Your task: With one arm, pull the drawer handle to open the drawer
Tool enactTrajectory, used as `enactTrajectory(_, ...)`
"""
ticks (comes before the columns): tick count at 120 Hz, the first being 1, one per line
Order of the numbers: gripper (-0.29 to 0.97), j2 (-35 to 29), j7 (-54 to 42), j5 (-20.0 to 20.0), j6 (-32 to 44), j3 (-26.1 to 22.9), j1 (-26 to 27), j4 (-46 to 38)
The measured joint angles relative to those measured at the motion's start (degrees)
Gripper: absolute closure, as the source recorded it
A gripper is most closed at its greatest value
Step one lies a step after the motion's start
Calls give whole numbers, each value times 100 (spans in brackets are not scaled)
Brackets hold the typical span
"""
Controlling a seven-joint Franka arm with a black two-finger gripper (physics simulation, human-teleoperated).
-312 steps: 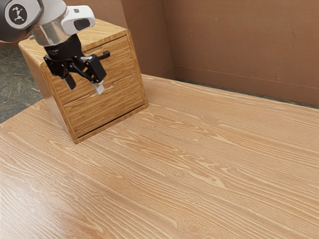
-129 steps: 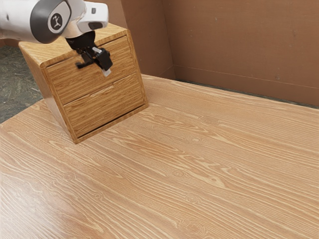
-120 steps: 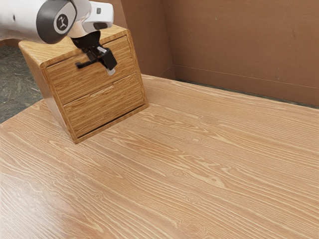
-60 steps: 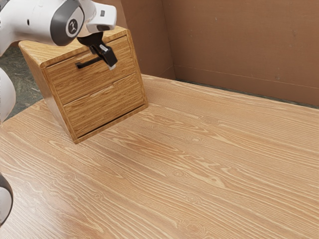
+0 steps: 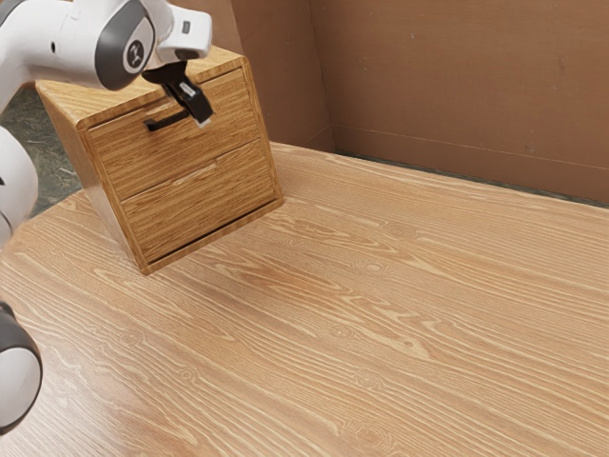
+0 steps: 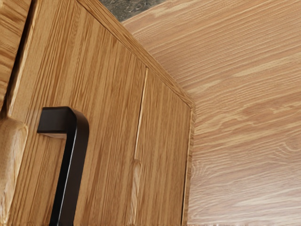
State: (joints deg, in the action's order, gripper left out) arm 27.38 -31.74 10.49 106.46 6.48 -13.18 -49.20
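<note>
A small wooden cabinet (image 5: 105, 95) stands at the back of the exterior view's left, with two drawers. The top drawer (image 5: 176, 143) carries a black bar handle (image 5: 167, 120) and sits flush with the cabinet front. My gripper (image 5: 196, 107) hangs at the end of that handle nearer the exterior view's right, against the drawer's upper edge. In the wrist view the black handle (image 6: 68, 165) runs close beneath my hand, across the top drawer front (image 6: 106, 122), with the lower drawer (image 6: 164, 155) beyond the seam.
The lower drawer (image 5: 200, 195) has a wooden grip and is closed. The wooden table (image 5: 381, 314) stretches wide toward the exterior view's right and front. Brown walls (image 5: 457, 76) close off the back.
My hand has risen from in front of the top drawer's lower part to the top drawer's handle, then edged slightly up and toward the cabinet. The drawer front has not moved.
</note>
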Motion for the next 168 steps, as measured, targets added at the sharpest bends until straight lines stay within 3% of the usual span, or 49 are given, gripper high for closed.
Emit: enactTrajectory(168,3,382,-278,2,440,-15,-194,-78)
